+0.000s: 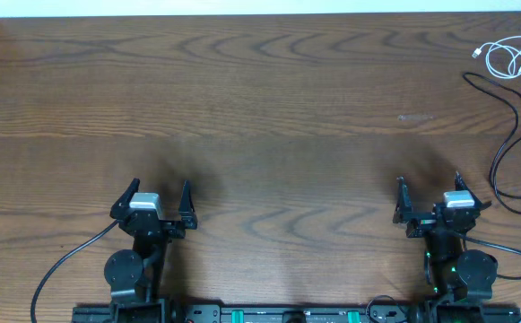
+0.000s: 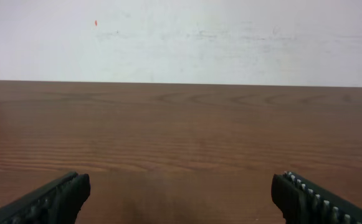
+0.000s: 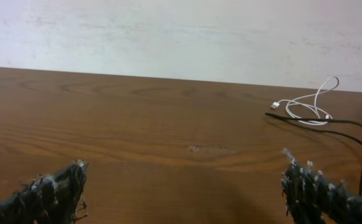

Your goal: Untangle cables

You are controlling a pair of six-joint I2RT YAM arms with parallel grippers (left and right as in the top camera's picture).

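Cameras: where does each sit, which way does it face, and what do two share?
Overhead: above the table, looking straight down; left claw and right claw show, open.
Left wrist: low behind the left claw, facing across the table to the wall; its fingers show.
Right wrist: likewise behind the right claw; its fingers show.
Shared: overhead and right wrist both see the white cable and a black cable.

L gripper (image 1: pixel 160 185), R gripper (image 1: pixel 429 179): blk, ribbed fingers (image 2: pixel 305 196), silver wrist blocks (image 1: pixel 143 202). Green LEDs (image 1: pixel 457 266) on R arm base.
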